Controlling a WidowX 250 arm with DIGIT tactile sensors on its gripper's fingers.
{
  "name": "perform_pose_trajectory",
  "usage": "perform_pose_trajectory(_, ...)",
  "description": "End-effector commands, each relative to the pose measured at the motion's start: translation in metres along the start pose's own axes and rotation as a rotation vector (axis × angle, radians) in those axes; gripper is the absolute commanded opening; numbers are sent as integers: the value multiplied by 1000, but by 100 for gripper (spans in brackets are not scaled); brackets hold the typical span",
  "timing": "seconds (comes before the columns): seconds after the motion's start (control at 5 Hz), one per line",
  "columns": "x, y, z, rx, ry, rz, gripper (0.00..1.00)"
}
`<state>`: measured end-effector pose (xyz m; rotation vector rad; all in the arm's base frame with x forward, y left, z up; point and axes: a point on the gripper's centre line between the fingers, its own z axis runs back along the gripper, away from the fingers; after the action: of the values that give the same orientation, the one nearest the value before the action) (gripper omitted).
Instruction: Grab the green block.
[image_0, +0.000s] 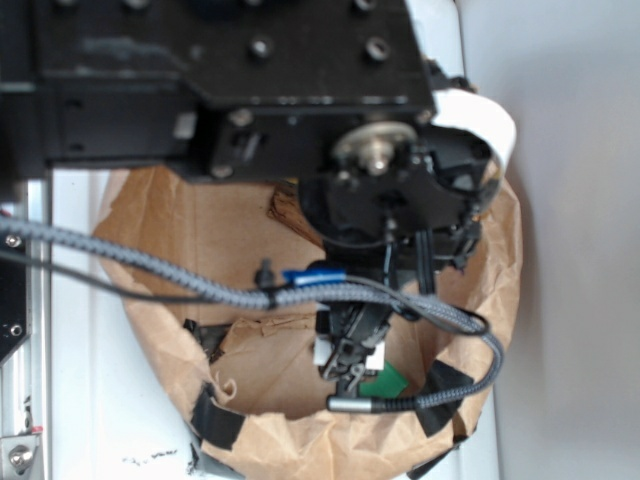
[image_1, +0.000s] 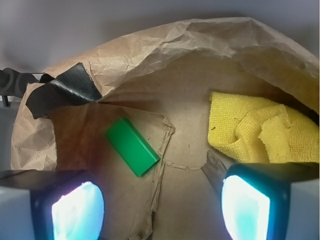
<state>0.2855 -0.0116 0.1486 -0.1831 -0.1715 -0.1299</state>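
End effector (image_1: 160, 200) is spread wide w/ nothing in it, hovering inside the paper bag (image_1: 200, 45). Green block (image_1: 132, 146) lies flat on the bag floor, down-left of center; yellow cloth (image_1: 250, 130) off right, prob just clutter.

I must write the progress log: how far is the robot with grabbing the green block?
Done: the gripper is down inside the paper bag. In hand: nothing, the fingers stand apart, short of the green block. Left: move onto the block lying on the bag floor, close, lift.
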Motion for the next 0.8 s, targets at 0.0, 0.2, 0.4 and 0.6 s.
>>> perform_pose_trajectory(0.0, -11, 15, -23, -1, -45, -84, 100)
perform_pose_trajectory(0.2, -20, 18, -42, 35, -45, -131, 100)
perform_pose_trajectory(0.4, -19, 11, -64, 62, -39, -174, 100)
perform_pose_trajectory(0.6, -10, -1, -73, 85, -109, -178, 100)
